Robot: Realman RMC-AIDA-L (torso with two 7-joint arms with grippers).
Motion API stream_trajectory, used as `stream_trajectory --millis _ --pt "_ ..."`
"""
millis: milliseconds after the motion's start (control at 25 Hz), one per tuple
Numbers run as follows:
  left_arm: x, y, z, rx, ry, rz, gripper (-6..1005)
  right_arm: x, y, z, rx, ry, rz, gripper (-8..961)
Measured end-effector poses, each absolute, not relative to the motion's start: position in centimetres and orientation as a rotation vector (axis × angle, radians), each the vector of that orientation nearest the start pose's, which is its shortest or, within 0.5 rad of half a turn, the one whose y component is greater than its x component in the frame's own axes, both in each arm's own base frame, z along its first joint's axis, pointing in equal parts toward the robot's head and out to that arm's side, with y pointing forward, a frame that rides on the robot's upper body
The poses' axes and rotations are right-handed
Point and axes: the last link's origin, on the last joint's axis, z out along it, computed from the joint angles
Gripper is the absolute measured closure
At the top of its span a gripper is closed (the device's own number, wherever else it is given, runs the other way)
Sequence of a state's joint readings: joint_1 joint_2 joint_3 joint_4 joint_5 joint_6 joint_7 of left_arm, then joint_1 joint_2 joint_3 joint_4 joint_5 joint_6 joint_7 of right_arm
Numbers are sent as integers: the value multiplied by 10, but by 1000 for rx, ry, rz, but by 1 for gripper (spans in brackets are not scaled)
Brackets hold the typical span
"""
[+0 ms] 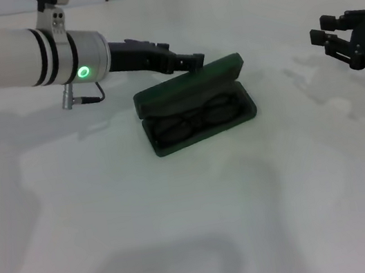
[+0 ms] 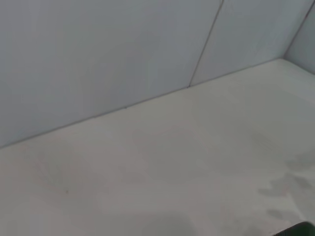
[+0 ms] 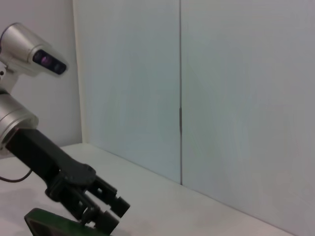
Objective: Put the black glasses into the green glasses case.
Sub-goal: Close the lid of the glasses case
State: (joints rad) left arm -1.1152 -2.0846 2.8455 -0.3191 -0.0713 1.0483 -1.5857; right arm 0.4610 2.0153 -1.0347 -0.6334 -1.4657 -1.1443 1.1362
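Observation:
The green glasses case [image 1: 191,86] lies open in the middle of the table in the head view, its lid tilted up at the back. The black glasses [image 1: 197,118] lie folded inside its lower half. My left gripper [image 1: 195,59] is open and its tip rests against the lid's upper back edge. The right wrist view shows the left gripper [image 3: 106,214] on the lid's edge [image 3: 47,222]. A sliver of dark green [image 2: 301,230] shows in the left wrist view. My right gripper [image 1: 326,37] hangs open and empty at the far right, well away from the case.
The white table [image 1: 198,232] stretches around the case. A pale wall with a vertical seam [image 3: 180,98] stands behind the table. The left arm's white forearm [image 1: 22,58] reaches in from the upper left.

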Motion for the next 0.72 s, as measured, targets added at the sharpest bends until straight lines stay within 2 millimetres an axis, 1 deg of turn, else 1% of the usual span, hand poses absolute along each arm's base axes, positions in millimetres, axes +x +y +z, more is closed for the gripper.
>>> stream_trajectory --millis 240,560,720 --pt "-199 429 -63 -2610 -927 -283 111 272 372 18 -2370 413 645 653" --pt "-206 411 -81 -2706 -815 -283 111 272 373 17 -2365 414 640 652" --pt "-210 405 -83 -2719 -766 -300 111 271 373 16 -2367 413 640 652"
